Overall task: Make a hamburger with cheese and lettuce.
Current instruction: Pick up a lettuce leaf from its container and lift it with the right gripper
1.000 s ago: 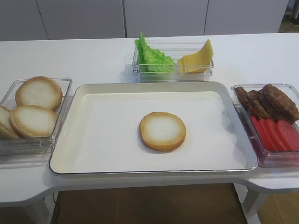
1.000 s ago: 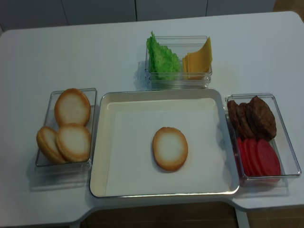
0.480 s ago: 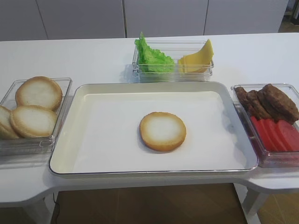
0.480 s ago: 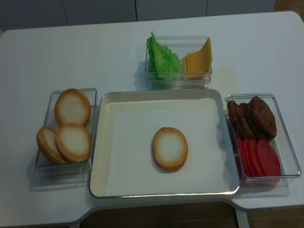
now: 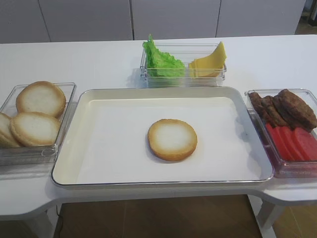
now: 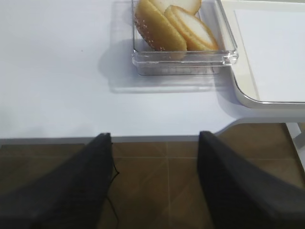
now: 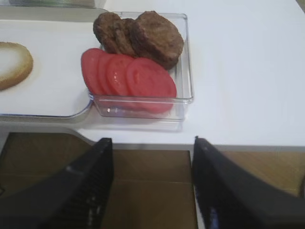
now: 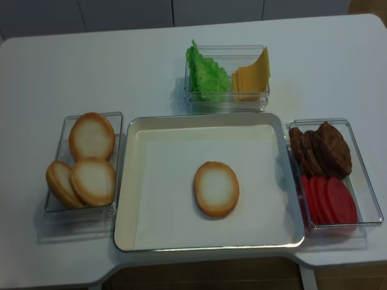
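Two high front views; wrist cameras low, sharing tray (image 5: 148,92).

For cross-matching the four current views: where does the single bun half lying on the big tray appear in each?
Exterior high: bun half slightly right of the tray's middle.
Realsense: bun half centre, toward the tray's near edge.
Right wrist: only part shows, cut off at the left edge.
Left wrist: not in view; only a tray corner shows.
Shared landmark: the tray.

A white table (image 5: 89,62) fills the room's middle. Pale grey cabinet doors (image 5: 173,17) line the far wall; brown tiled floor (image 5: 158,218) shows beneath, near.
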You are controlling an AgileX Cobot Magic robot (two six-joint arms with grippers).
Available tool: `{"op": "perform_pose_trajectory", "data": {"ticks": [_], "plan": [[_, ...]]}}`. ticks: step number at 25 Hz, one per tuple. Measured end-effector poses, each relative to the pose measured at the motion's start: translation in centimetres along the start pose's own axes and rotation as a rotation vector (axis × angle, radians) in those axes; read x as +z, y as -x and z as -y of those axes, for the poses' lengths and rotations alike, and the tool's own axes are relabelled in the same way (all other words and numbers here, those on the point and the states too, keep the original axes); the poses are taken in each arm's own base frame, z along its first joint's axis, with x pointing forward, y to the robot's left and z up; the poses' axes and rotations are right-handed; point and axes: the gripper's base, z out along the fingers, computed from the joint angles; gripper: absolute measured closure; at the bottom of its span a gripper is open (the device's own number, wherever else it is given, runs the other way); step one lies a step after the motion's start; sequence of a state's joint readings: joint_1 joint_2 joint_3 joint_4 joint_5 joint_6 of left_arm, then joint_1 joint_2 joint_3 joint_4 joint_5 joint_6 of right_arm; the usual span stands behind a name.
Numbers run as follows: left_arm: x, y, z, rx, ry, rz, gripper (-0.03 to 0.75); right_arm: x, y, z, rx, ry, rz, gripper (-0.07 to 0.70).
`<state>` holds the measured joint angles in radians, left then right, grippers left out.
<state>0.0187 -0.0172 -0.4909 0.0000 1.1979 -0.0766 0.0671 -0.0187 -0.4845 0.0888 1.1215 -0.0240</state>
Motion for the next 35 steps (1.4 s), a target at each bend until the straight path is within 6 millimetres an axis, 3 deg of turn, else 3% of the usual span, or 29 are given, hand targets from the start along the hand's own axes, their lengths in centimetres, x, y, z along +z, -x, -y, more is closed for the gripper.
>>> {"op": "perform_pose_trajectory", "data": {"ticks": [8,15,18,27,35], "plan": [[0.0,0.1,0.0,0.0,-0.001,0.011,0.291,-1.2,3.7,-1.2,0.081,0.127,0.235,0.232],[0.0,0.1,0.0,0.0,-0.001,0.013,0.291,1.0,10.8,-1.2,0.141,0.147,0.242,0.232],[0.0,0.1,0.0,0.0,-0.001,0.013,0.291,3.1,13.9,-1.2,0.1,0.158,0.2,0.232],[0.0,0.1,0.0,0.0,-0.001,0.013,0.291,11.8,21.2,-1.8,0.102,0.247,0.042,0.232],[0.0,0.1,0.0,0.0,-0.001,0.013,0.291,21.5,26.7,-5.0,0.089,0.365,-0.062,0.232]]}}
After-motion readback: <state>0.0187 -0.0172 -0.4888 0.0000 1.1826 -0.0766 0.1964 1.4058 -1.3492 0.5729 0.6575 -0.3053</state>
